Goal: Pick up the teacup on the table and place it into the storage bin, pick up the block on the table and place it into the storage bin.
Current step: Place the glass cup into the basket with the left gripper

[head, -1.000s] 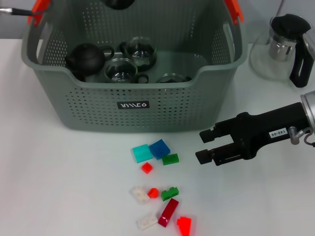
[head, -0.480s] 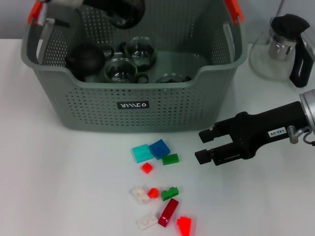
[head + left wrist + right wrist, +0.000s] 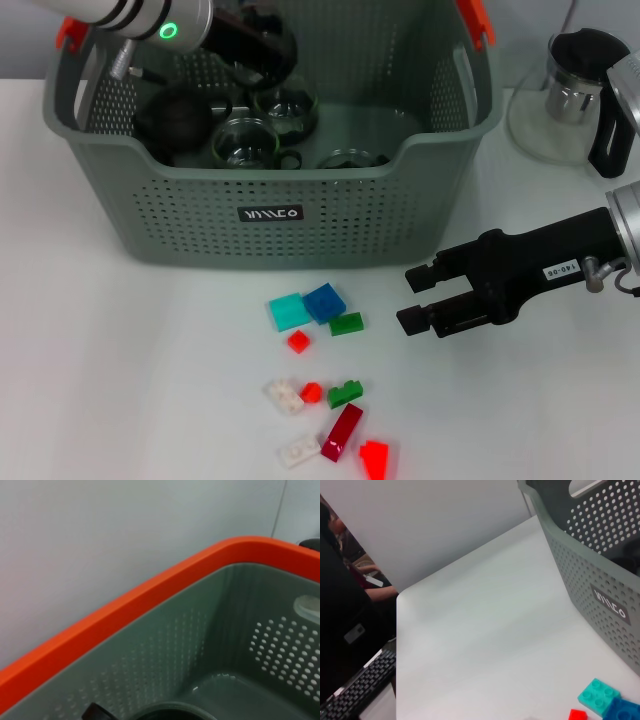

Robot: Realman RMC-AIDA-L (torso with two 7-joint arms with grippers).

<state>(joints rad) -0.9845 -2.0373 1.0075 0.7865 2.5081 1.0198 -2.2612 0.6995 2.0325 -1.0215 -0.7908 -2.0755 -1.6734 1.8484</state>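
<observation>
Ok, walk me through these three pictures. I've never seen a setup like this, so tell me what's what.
This is a two-armed robot at a white table. The wide picture comes from a camera on its head; the other two come from cameras on its wrists.

The left end effector reaches down into the grey-green storage bin, over a dark teapot and glass teacups; it holds a dark object. Its wrist camera sees the bin's orange handle up close.

The right end effector hovers open and empty above the table, beside scattered toy blocks, such as the blue block. Its wrist camera shows the table, the bin's label and some blocks.

A glass kettle stands at the far right.
</observation>
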